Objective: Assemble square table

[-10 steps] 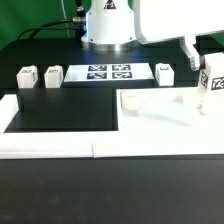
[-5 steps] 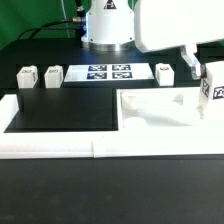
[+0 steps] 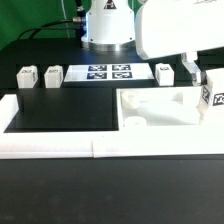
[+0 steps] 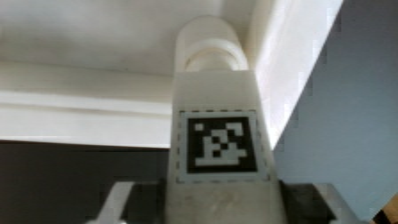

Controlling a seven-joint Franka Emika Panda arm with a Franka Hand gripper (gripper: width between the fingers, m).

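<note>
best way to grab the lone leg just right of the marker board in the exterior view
Probably from above, jaws closing across the side faces of the lone leg: it sits apart from the marker board, both flanks free. The gripper first has to release the held leg.

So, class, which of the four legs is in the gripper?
The leg at the exterior view's far right, held in the gripper; the other three sit free.

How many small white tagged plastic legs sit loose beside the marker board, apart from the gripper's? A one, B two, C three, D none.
C: two legs on the exterior view's left of the marker board, one on its right; the gripper holds the fourth leg.
</note>
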